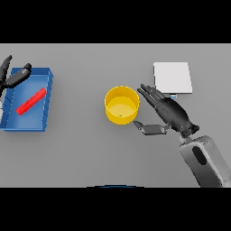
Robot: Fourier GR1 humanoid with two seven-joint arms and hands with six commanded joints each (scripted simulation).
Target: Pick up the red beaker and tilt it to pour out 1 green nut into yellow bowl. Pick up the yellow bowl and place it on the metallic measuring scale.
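No writing shows anywhere. The yellow bowl point(122, 105) stands at frame centre, just left of the right hand point(168, 113), whose fingers are spread open beside it. The red beaker point(31, 101) lies in the blue tray point(47, 97) at left, near the open left hand point(14, 77). The scale point(173, 77) sits upper right.

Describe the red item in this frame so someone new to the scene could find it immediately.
Start at the blue tray on the left side of the grey table, just beside the left hand. Inside lies the red beaker, on its side and running diagonally. It is the only red thing in view and the tray's only visible content; the yellow bowl stands apart at mid-table.
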